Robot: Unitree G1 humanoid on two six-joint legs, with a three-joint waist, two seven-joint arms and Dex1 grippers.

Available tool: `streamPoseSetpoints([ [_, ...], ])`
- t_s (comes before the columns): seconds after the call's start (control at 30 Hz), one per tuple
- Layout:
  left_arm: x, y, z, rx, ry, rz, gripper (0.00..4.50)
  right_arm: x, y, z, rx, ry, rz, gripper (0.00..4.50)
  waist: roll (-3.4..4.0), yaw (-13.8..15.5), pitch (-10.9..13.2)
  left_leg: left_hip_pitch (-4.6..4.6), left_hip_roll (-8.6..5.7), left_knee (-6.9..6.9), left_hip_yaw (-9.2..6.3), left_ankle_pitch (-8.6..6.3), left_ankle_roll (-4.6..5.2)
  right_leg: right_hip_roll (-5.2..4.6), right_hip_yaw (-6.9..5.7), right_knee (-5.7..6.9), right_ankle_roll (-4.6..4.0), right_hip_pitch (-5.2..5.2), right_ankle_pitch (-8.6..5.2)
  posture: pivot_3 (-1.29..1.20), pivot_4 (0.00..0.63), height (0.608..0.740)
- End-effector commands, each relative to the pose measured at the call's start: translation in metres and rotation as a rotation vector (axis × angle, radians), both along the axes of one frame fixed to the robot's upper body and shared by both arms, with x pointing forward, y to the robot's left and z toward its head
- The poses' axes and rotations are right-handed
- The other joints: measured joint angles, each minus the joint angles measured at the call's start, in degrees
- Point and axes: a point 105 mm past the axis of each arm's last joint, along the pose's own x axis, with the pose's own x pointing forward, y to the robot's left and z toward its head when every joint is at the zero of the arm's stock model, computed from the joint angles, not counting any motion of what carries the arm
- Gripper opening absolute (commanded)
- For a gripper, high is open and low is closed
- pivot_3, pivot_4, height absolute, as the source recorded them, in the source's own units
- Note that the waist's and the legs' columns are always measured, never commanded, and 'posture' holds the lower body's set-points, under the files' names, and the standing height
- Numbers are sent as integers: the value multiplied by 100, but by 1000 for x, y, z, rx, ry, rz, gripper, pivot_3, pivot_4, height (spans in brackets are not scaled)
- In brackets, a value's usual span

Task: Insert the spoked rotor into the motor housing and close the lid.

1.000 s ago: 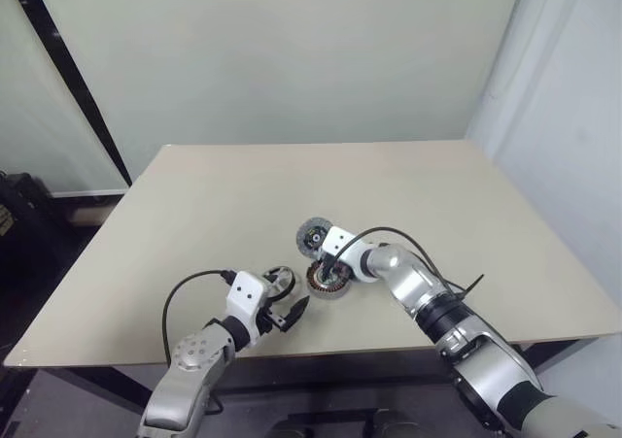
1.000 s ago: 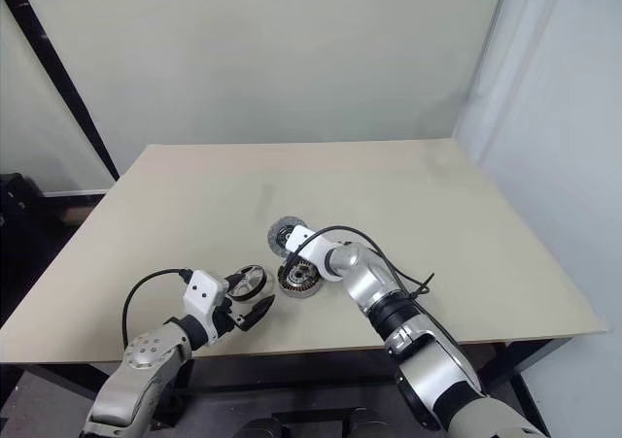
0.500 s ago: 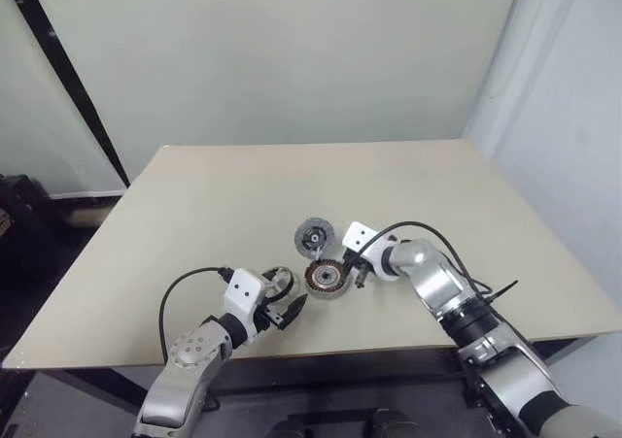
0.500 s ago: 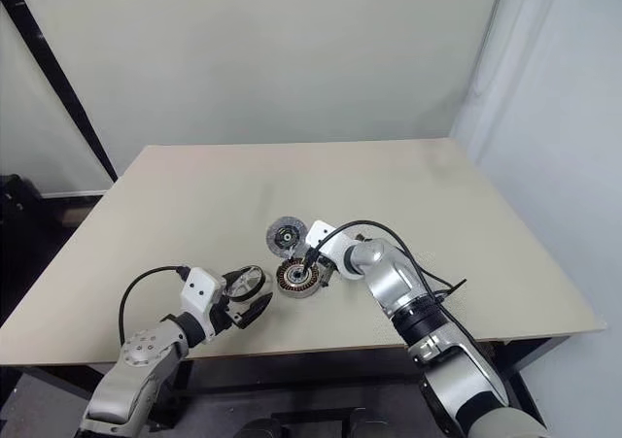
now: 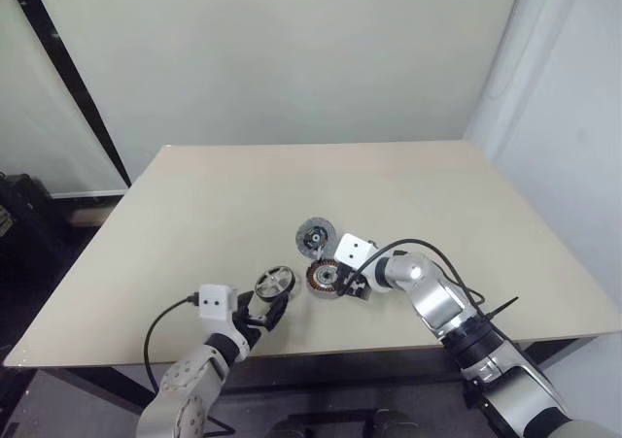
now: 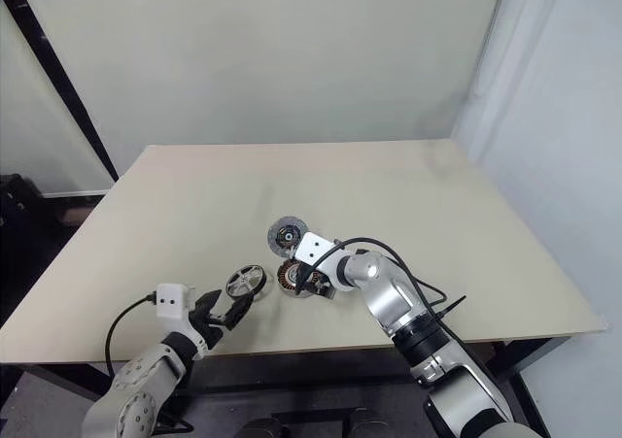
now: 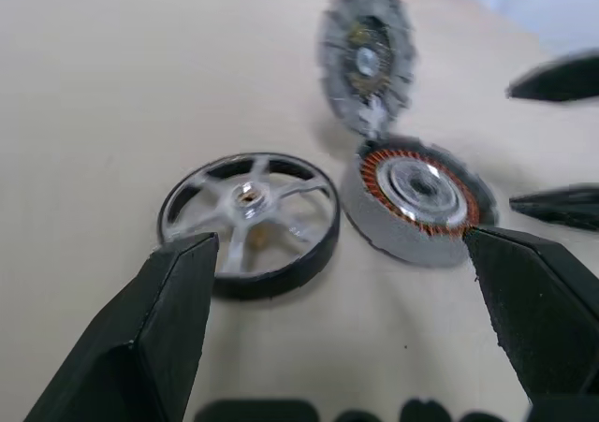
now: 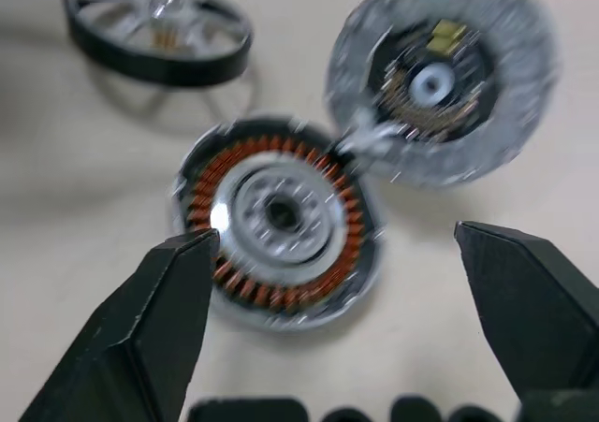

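The spoked rotor (image 5: 275,282), a silvery wheel with a dark rim, sits tilted on the table. My left gripper (image 5: 262,312) sits just in front of it, open, with the rotor (image 7: 248,221) ahead of the gap between its fingers (image 7: 159,338). To the right of the rotor rests the motor housing (image 5: 324,279), its copper windings (image 8: 281,221) facing up. The grey lid (image 5: 316,236) touches the housing's far rim and looks tilted up (image 7: 367,62). My right gripper (image 5: 348,285) is open beside the housing's right edge, holding nothing, its fingers (image 8: 150,338) spread wide.
The beige table (image 5: 194,205) stretches wide to the back and both sides. Its front edge runs just below both grippers. A black cable (image 5: 486,307) trails from the right forearm over the table.
The right gripper has opened and drawn back slightly from the motor housing. The left wrist has rolled and pulled back towards the table's front edge. The rotor, housing and lid stay put.
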Motion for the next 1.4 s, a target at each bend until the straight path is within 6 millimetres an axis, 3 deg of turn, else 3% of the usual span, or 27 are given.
streamPoseSetpoints([
  [0.03, 4, 0, 7, -142, 34, 98, 4500, 5, 3, 22, 58, -112, 28, 4467, -3, -1, 0, 0, -2, 1, 0, 0, 0, 0, 0, -2, 0, 1, 0, 0, 0, 740],
  [0.4, 28, -7, -14, -510, 289, 272, 4500, 3, 0, 24, 59, -148, 47, 4467, -25, 18, 3, -1, -6, 4, 0, 1, 1, 10, -4, -3, 0, 7, 0, 0, 0, 740],
  [0.67, 40, -11, -16, -558, 335, 284, 4500, 3, -7, 23, 55, -148, 20, 4467, -27, 24, 3, -4, -18, 4, -2, 1, 0, 8, 3, -5, 0, 11, 0, 0, 0, 740],
  [1.07, 41, -8, -15, -545, 332, 277, 333, 4, -20, 20, 55, -143, -30, 4500, -30, 22, 3, -7, -19, 4, -3, 0, -1, 8, 4, -13, -1, 12, 0, 0, 0, 740],
  [1.3, 36, -2, -10, -546, 301, 264, 318, 3, -22, 16, 52, -134, -37, 4500, -30, 18, 3, -7, -15, 4, -1, 0, -1, 9, 3, -33, 0, 19, 1, 0, 0, 740],
  [1.4, 28, -6, 4, -618, 248, 189, 318, 4, -23, 16, 52, -135, -41, 4500, -30, 19, 3, -10, -14, -4, 0, 0, -2, 9, 4, -38, 0, 17, 1, 0, 0, 740],
])
